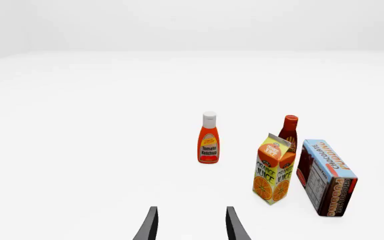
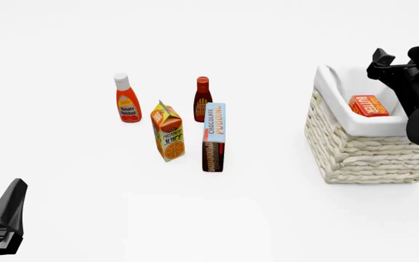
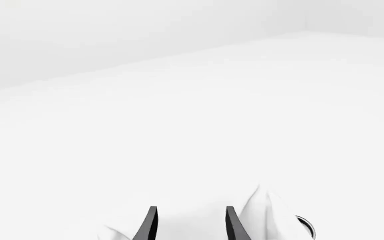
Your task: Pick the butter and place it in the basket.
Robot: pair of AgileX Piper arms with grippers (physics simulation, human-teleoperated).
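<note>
Left gripper [image 1: 190, 225]: jaws parted, empty, held low. Right gripper [image 3: 190, 225]: jaws parted, empty, arm raised.

The butter [image 2: 369, 106], a red and orange box with "BUTTER" in white letters on its upturned face, lies tilted inside the basket [image 2: 355, 150], just below and beside my right gripper [image 2: 381, 59], whose fingers stand apart and empty above the rim. It rests against the white cloth lining, leaning toward the side nearer my right arm. The basket is a large cream woven wicker one, square-sided and upright, with the white cloth folded over its rim, standing under my right hand and well apart from my left.
</note>
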